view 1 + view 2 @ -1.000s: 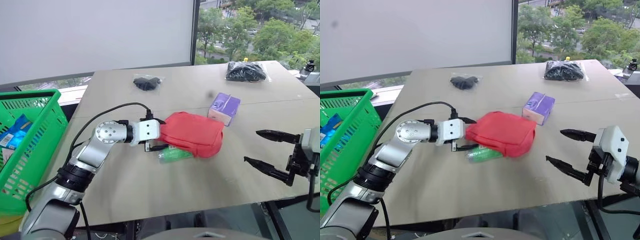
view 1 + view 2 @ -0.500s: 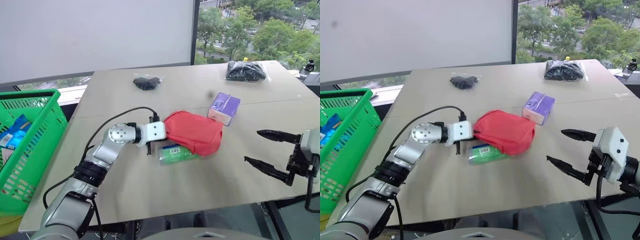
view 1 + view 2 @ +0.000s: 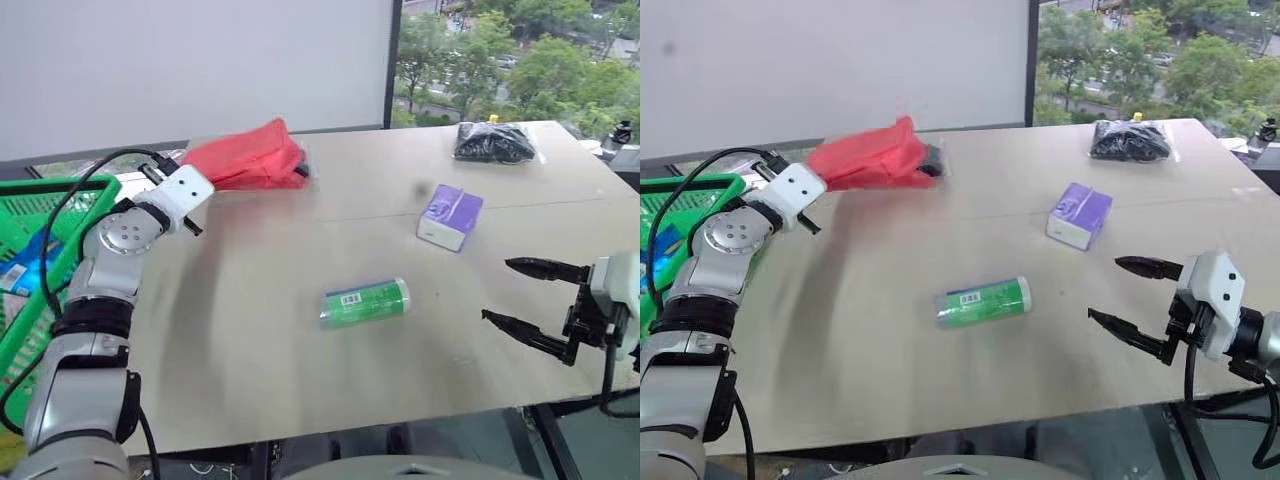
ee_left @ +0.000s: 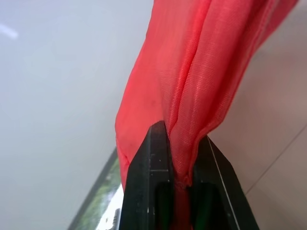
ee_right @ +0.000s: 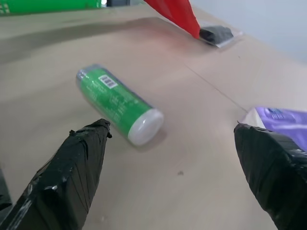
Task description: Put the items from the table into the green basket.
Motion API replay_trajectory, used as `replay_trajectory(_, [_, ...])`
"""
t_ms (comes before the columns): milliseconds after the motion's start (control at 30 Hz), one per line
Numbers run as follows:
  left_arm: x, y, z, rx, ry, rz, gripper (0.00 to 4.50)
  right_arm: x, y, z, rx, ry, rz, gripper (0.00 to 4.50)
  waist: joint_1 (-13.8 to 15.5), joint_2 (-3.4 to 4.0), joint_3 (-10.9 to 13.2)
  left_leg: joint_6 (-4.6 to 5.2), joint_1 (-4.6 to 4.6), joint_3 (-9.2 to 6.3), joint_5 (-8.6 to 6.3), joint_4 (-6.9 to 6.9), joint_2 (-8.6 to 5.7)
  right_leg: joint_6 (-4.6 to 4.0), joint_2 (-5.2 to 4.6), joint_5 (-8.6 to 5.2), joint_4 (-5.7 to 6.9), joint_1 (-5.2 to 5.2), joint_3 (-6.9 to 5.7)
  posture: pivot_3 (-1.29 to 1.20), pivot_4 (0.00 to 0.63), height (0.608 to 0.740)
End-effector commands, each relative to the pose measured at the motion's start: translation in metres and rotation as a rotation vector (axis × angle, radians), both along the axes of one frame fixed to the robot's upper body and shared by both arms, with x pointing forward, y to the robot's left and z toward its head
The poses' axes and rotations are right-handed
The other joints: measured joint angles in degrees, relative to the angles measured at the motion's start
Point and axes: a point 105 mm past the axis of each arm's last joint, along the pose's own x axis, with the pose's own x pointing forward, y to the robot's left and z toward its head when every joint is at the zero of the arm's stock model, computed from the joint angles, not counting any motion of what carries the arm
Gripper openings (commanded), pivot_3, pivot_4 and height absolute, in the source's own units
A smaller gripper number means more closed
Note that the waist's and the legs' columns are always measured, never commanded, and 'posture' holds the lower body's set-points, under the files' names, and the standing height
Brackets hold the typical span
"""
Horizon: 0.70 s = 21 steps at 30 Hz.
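My left gripper (image 3: 198, 168) is shut on one end of the red pouch (image 3: 250, 155), which hangs in the air over the table's (image 3: 250, 380) far left, beside the green basket (image 3: 60, 190). In the left wrist view both fingers (image 4: 156, 143) pinch the red fabric (image 4: 206, 72). A green roll (image 3: 365, 302) lies on its side mid-table. The purple-white tissue box (image 3: 450, 217) sits to its right. One clear bag of black contents (image 3: 492, 142) lies at the far right, another (image 5: 217, 34) partly behind the pouch. My right gripper (image 3: 497, 290) hovers open near the table's front right, empty.
A blue packet (image 3: 25, 270) lies inside the basket. A white wall and a window stand behind the table's far edge. A seam (image 3: 560, 203) crosses the tabletop.
My left gripper shut on the red pouch and swung it up and left toward the basket, uncovering the green roll. The right gripper stayed put.
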Motion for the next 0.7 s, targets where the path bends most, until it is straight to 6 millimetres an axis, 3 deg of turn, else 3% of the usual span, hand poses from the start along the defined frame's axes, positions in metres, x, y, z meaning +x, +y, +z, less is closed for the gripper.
replay_trajectory(33, [-0.006,-0.018,-0.035,-0.022,0.154,-0.086,0.82,0.003,0.003,0.005,-0.015,-0.042,0.025,4.5,0.5,0.01,0.0,0.0,-0.02,-0.04,0.0,0.0,-0.02,0.0,-0.01,0.0,-0.01,0.0,-0.06,0.02,0.0,0.74])
replay_trajectory(200, [-0.024,-0.034,-0.039,-0.237,0.26,-0.181,2.95,0.001,0.005,0.004,-0.018,-0.041,0.031,4.5,0.9,-0.1,0.1,0.01,-0.17,-0.18,-0.01,0.01,0.02,-0.03,-0.02,0.0,0.01,-0.12,-0.22,0.0,0.0,0.74])
replay_trajectory(300, [-0.052,-0.047,-0.027,-0.619,0.426,-0.287,4.49,-0.004,0.005,0.001,-0.019,-0.017,0.029,4.5,0.7,-0.1,0.1,0.01,-0.21,-0.23,-0.01,0.01,0.06,-0.04,-0.02,0.0,0.02,-0.13,-0.27,-0.02,0.0,0.74])
replay_trajectory(400, [-0.1,-0.07,-0.01,-0.839,0.704,-0.456,4.49,-0.01,0.003,-0.001,-0.028,0.0,0.03,4.5,-0.5,-0.07,0.1,0.03,-0.16,-0.22,-0.02,0.01,0.07,-0.04,-0.02,-0.02,0.04,-0.08,-0.27,-0.02,0.0,0.74])
replay_trajectory(500, [-0.137,-0.097,0.007,-0.87,0.926,-0.595,4.49,-0.01,0.002,-0.001,-0.033,-0.007,0.023,4.5,-1.1,-0.01,0.1,0.05,-0.03,-0.09,-0.03,0.01,0.05,-0.01,-0.01,-0.04,0.07,0.0,-0.2,-0.01,0.0,0.74])
replay_trajectory(600, [-0.133,-0.128,0.016,-0.774,0.89,-0.648,4.49,-0.008,0.003,0.0,-0.037,-0.021,0.017,4.5,-0.8,0.06,0.1,0.05,0.04,-0.04,-0.03,0.08,0.03,0.23,0.02,-0.17,0.05,0.18,-0.19,-0.02,0.0,0.74])
replay_trajectory(700, [-0.123,-0.165,-0.005,-0.562,0.92,-0.554,4.49,-0.007,0.005,0.0,-0.046,-0.029,0.02,4.5,-0.5,0.14,0.0,0.04,0.17,0.0,-0.02,0.09,0.01,0.24,0.42,-0.18,0.03,0.55,-0.08,-0.04,0.0,0.74])
